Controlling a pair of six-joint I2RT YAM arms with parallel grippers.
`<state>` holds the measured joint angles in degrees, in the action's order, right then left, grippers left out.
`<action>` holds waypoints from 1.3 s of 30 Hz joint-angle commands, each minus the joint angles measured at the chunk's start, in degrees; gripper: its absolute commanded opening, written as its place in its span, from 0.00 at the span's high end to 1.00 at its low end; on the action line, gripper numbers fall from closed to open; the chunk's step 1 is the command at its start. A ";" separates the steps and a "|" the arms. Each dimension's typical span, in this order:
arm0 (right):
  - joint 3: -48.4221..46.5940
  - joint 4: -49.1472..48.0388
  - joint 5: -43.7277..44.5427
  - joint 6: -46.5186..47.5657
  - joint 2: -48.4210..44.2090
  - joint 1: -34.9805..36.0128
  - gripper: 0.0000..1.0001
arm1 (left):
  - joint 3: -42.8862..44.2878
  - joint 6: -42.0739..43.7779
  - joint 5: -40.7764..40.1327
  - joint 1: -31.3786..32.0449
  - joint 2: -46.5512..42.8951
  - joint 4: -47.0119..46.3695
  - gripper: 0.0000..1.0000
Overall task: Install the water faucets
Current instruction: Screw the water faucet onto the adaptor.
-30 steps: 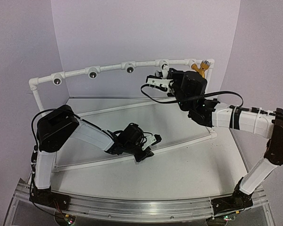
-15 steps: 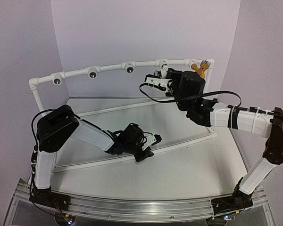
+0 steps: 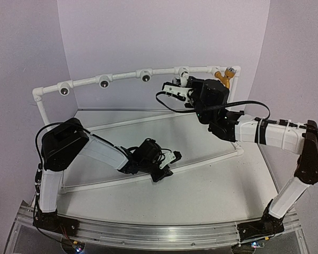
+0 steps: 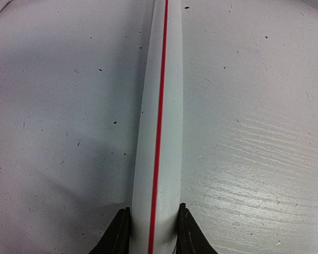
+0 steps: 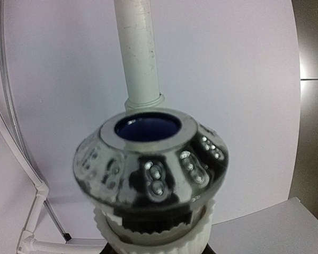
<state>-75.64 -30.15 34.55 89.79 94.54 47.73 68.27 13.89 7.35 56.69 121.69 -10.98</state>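
The yellow-orange faucet [image 3: 222, 76] sits on the right end of the white pipe frame's top rail [image 3: 122, 77]. My right gripper [image 3: 175, 88] is shut on the white faucet [image 3: 179, 80], held just below the rail close to the fourth socket [image 3: 185, 71]. The right wrist view is filled by that faucet's chrome, blue-capped knob [image 5: 151, 159] and its white ribbed collar [image 5: 153, 239], with a white pipe [image 5: 139, 53] behind; my jaws barely show under it. My left gripper [image 4: 153, 233] is shut on the frame's front pipe [image 4: 161, 106], which has a red line along it.
Three dark round sockets [image 3: 104, 82] stand along the top rail to the left. The frame's lower pipes [image 3: 212, 157] cross the white table [image 3: 212, 196]. A black cable [image 3: 254, 106] loops over my right arm. Pale walls close in behind and at both sides.
My right gripper has shifted slightly up and to the left with the white faucet, closer to the top rail. The left arm has not moved.
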 commanded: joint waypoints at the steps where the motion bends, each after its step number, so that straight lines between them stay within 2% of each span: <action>1: -3.51 -2.12 1.96 -3.29 1.19 -0.17 1.00 | -2.62 -8.28 -4.25 0.62 6.62 13.18 1.00; 14: -2.87 -3.08 4.39 -10.26 2.52 -0.77 1.00 | -2.96 -8.23 -4.62 1.00 6.46 13.13 1.00; 39: -3.44 -1.39 2.62 -23.97 -0.01 -3.37 1.00 | -3.06 -8.38 -5.48 1.39 6.69 13.09 1.00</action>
<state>-76.51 -30.27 35.57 70.21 95.81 47.04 68.60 13.63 6.01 57.10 122.23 -11.93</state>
